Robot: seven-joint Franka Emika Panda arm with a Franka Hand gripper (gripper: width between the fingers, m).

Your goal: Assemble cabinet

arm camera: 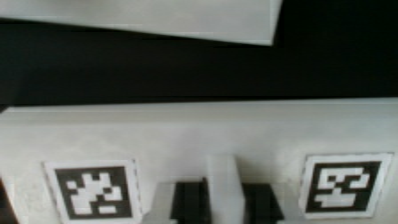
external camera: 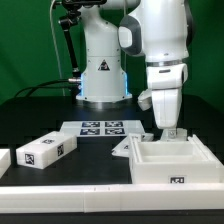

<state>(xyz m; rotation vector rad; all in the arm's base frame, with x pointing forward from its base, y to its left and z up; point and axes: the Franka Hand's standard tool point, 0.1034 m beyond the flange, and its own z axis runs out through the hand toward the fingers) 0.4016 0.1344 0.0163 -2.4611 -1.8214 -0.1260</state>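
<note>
Tool (external camera: 172, 133) looks clamped on a small white piece just behind the far wall of the right-hand cabinet (external camera: 150, 170); so thin a hold may let it twist free over the desk (external camera: 100, 165)

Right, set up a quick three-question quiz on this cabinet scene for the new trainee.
1. True or false: the tagged white block sits inside the open white box.
2. Where is the gripper in the exterior view? A) over the marker board B) down at the open white box's rear wall C) on the tagged white block
3. Fill in: in the wrist view, the white part under the fingers shows ___ tags.

Key: 1 false, the block lies on the table to the exterior view's left of the box; 2 B; 3 two.
</note>
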